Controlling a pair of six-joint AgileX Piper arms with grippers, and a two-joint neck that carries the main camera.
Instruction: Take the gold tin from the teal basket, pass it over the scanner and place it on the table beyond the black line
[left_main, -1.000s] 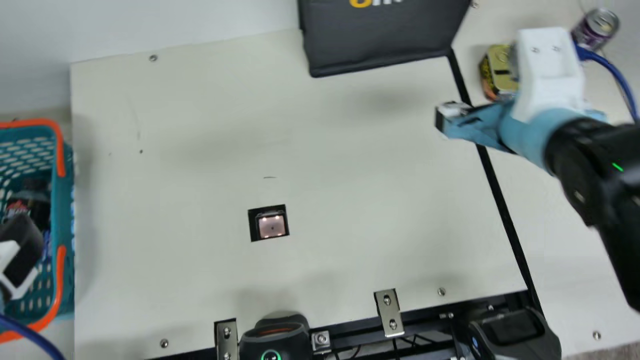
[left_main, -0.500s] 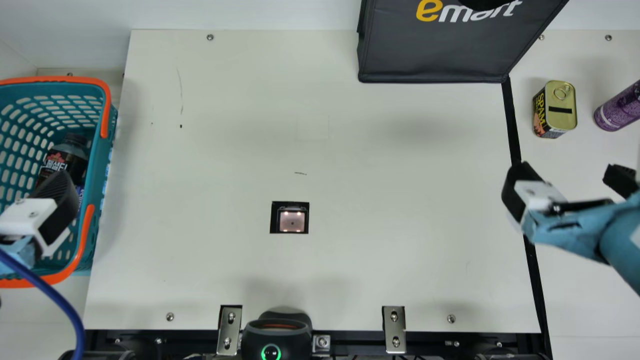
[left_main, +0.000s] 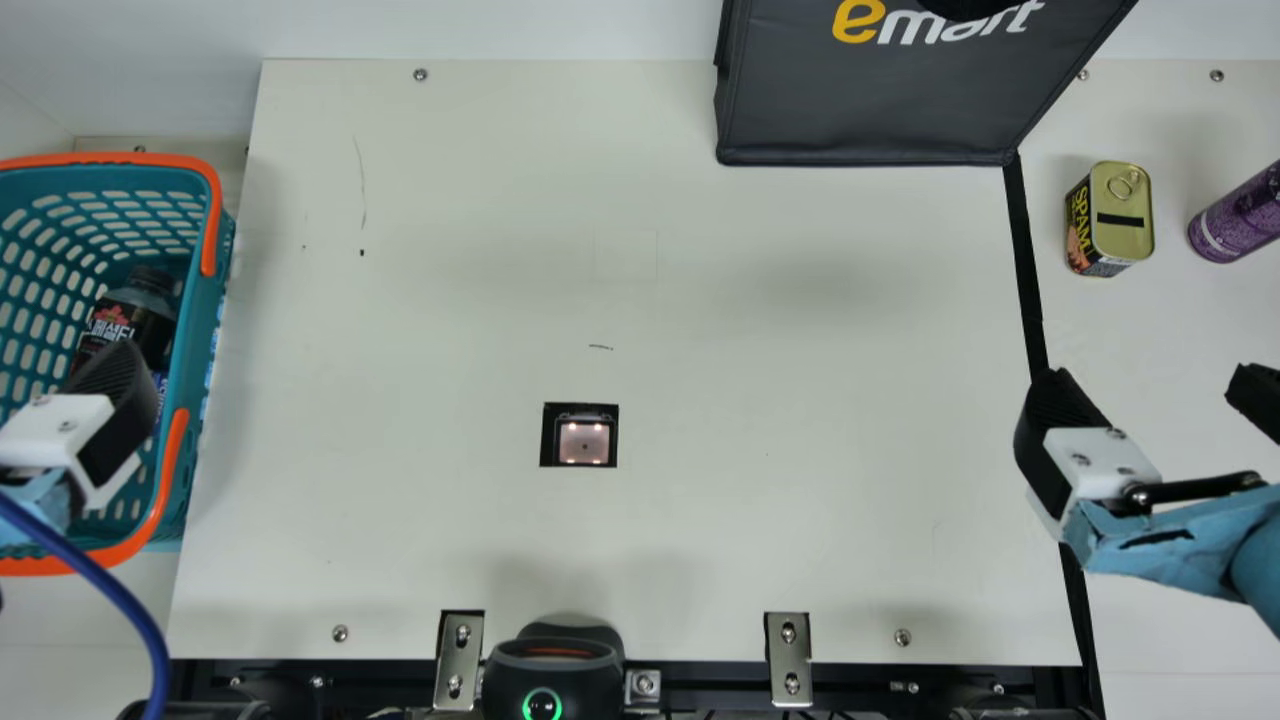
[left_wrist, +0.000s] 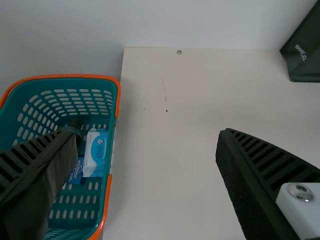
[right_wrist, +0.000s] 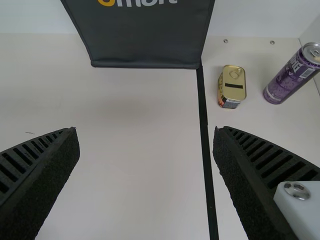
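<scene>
Across the cream table (left_main: 700, 540), black line (left_main: 1028, 260) runs near to far on my right; lit scanner (left_main: 584, 442) set into the surface left of it. Black bag (left_main: 860, 100) at the far side, its near right corner at the line, left of the tin. Teal basket (left_main: 200, 320) at far left. Left gripper (left_main: 85, 430) over the basket, fingers wide apart in its wrist view. Right gripper (left_main: 1155, 400) nearer me than the tin, one finger above the line; fingers apart, nothing between them. Purple can (left_main: 1240, 215) upright, right of the tin, near but not touching, so bag and can flank it. Dark bottle (left_main: 140, 305) and pale blue packet (left_wrist: 95, 152) inside the basket. Gold tin (left_main: 1122, 215): on the table beyond the line, upright, lid up. Lid's long axis runs near to far, roughly along the line; ring-pull at the far end, printed side facing the line.
</scene>
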